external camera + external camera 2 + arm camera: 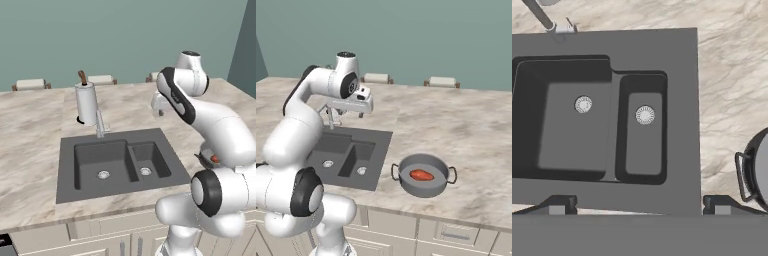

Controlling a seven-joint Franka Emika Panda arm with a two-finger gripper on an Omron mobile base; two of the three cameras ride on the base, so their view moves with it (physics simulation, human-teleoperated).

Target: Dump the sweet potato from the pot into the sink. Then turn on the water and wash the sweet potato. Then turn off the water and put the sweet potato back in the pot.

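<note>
**Step one not started: pot full, gripper empty over sink**

Gripper (pixel 639 206) hangs above the sink (pixel 682 125), jaws spread wide, holding nothing. Judged stage: the approach for the dump, nothing moved yet. Next move likely calls for swinging right to the pot (pixel 423 175), clamping a loop handle or the rim, then lifting and tipping it over a basin.

Pot sits on the worktop (pixel 466 130) just right of the sink, near the front edge, upright. Potato (pixel 421 175) lies inside it, roughly centred on the pot floor. In the hand view one pot handle and rim edge show at the right.

Sink: both basins hold nothing but the drains; no water visible. Faucet (pixel 100 125) stands behind the sink, with a paper-towel roll (pixel 86 103) just behind it.
</note>
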